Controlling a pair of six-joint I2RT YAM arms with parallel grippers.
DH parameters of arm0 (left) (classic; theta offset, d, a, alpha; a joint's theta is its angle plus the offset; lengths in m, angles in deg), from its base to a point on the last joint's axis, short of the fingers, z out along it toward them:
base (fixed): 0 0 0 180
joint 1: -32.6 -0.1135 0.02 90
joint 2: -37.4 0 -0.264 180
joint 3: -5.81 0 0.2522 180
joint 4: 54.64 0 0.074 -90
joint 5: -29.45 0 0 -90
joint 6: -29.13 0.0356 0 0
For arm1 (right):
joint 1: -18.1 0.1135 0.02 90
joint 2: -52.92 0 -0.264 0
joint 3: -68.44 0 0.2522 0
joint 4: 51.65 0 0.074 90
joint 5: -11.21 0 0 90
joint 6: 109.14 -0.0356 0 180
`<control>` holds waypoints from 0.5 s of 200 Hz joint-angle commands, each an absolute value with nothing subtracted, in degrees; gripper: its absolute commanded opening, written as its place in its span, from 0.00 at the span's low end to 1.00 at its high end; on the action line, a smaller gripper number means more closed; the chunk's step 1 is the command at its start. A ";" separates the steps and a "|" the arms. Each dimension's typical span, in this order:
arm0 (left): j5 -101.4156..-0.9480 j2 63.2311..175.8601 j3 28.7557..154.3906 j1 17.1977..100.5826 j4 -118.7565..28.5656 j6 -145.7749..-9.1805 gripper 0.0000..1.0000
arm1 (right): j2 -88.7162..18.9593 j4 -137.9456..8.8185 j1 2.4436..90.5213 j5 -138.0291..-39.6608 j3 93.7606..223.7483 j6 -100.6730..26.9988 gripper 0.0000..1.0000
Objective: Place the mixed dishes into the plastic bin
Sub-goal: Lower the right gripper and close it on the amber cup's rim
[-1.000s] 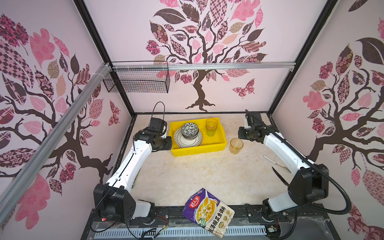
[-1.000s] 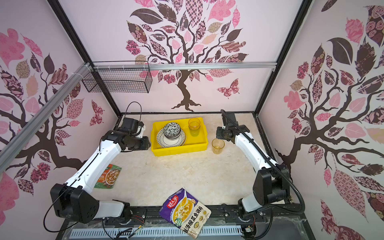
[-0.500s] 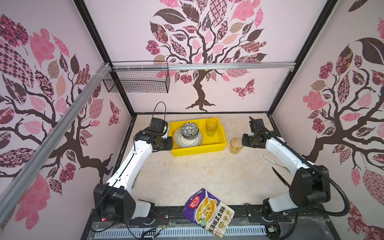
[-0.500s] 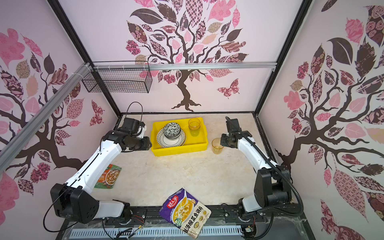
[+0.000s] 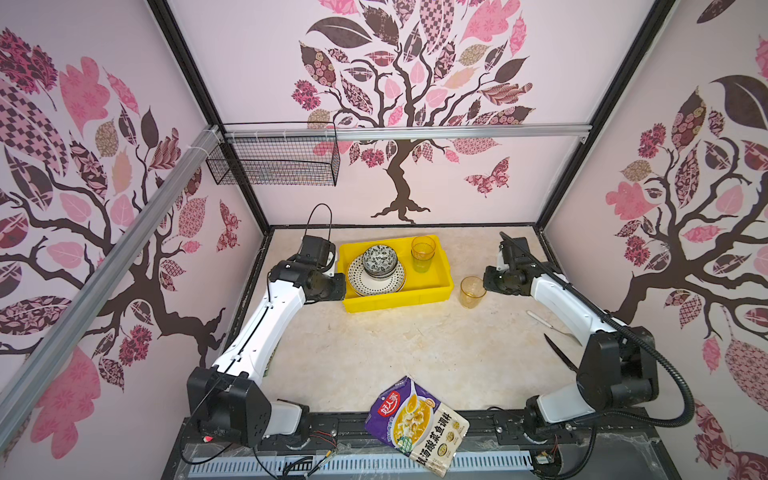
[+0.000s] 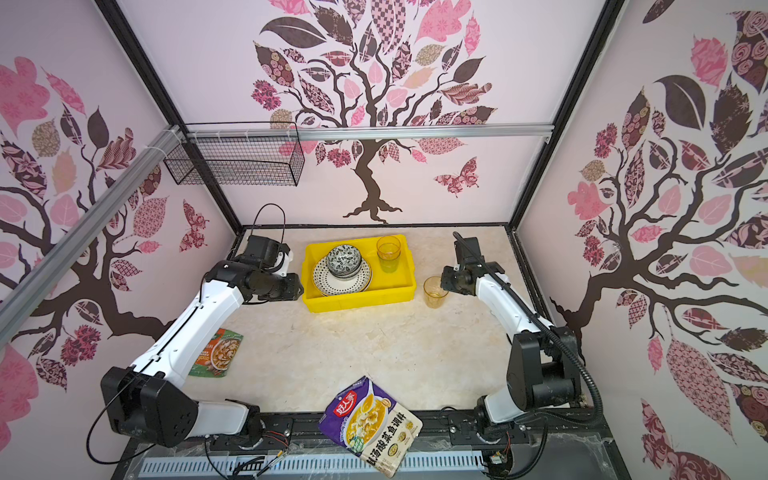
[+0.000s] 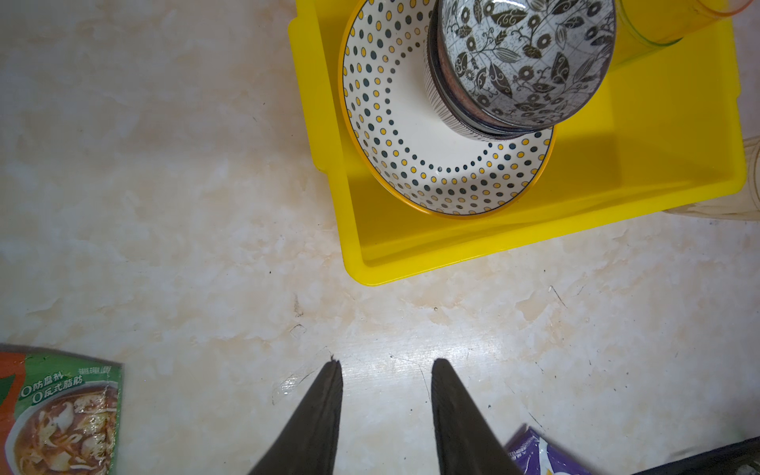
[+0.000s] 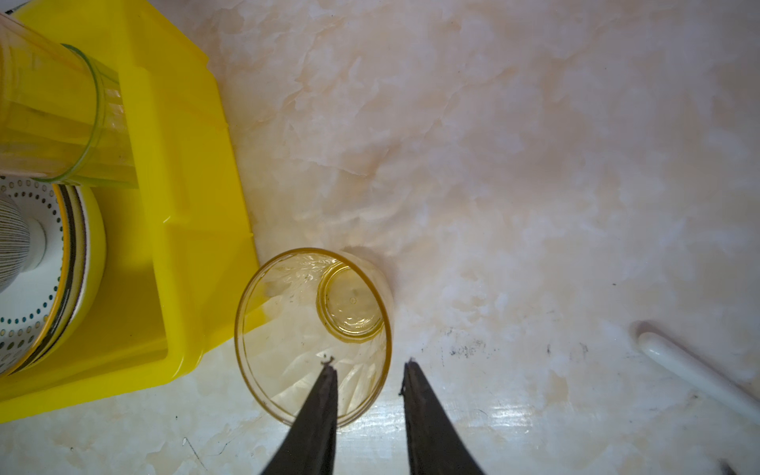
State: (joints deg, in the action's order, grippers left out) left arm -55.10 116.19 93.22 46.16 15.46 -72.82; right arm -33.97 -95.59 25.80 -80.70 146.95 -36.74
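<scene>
The yellow plastic bin (image 5: 440, 286) (image 6: 405, 291) (image 7: 353, 230) (image 8: 185, 144) stands at the back middle of the table. It holds a dotted yellow-rimmed plate (image 5: 376, 280) (image 7: 390, 135), stacked patterned bowls (image 5: 378, 258) (image 7: 526, 61) on that plate, and a translucent tumbler (image 5: 423, 253) (image 8: 53, 119). An amber tumbler (image 5: 472, 292) (image 6: 435, 292) (image 8: 296, 329) stands upright on the table just right of the bin. My right gripper (image 5: 486, 282) (image 8: 368, 366) is open astride its near rim, with one finger over the mouth and the other outside. My left gripper (image 6: 297, 286) (image 7: 386, 364) is open over bare table, left of the bin.
A purple food pouch (image 5: 417, 424) (image 6: 370, 424) lies over the front edge. A green-orange packet (image 6: 218, 353) (image 7: 61, 411) lies under the left arm. A white-handled utensil (image 5: 548, 322) (image 8: 691, 370) lies by the right wall. A black wire basket (image 5: 274, 160) hangs at the back left.
My right gripper has come forward and down from the back right to the amber tumbler, and its jaws have narrowed a little. The left arm has barely moved.
</scene>
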 commanded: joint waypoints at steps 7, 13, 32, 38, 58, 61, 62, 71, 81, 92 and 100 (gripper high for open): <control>-55.54 115.82 91.82 46.42 15.73 -72.59 0.40 | -36.63 -95.52 25.34 -80.89 147.76 -36.98 0.30; -55.54 115.92 91.82 46.46 15.77 -72.57 0.40 | -36.95 -95.48 25.31 -80.74 147.77 -36.90 0.30; -55.57 116.09 91.90 46.41 15.79 -72.59 0.40 | -37.75 -95.39 25.31 -80.38 147.73 -36.83 0.30; -55.53 116.22 91.91 46.44 15.66 -72.61 0.40 | -38.01 -95.43 25.31 -80.23 147.63 -36.81 0.30; -55.54 116.58 91.98 46.40 15.57 -72.58 0.40 | -38.89 -95.22 25.25 -79.77 147.68 -36.63 0.30; -55.52 116.61 91.99 46.40 15.56 -72.64 0.40 | -39.04 -95.17 25.30 -79.83 147.68 -36.63 0.30; -55.53 116.60 91.99 46.44 15.56 -72.60 0.40 | -39.07 -95.14 25.26 -79.79 147.64 -36.63 0.30; -55.54 116.83 91.98 46.40 15.56 -72.56 0.40 | -39.58 -94.93 25.22 -79.74 147.74 -36.63 0.30; -55.54 116.91 92.08 46.48 15.55 -72.60 0.40 | -40.25 -94.94 25.22 -79.71 147.98 -36.64 0.29; -55.54 116.97 92.19 46.46 15.55 -72.60 0.40 | -40.96 -95.02 25.22 -79.74 148.33 -36.63 0.29; -55.63 117.05 92.19 46.40 15.56 -72.63 0.40 | -41.48 -95.06 25.22 -79.69 148.67 -36.67 0.28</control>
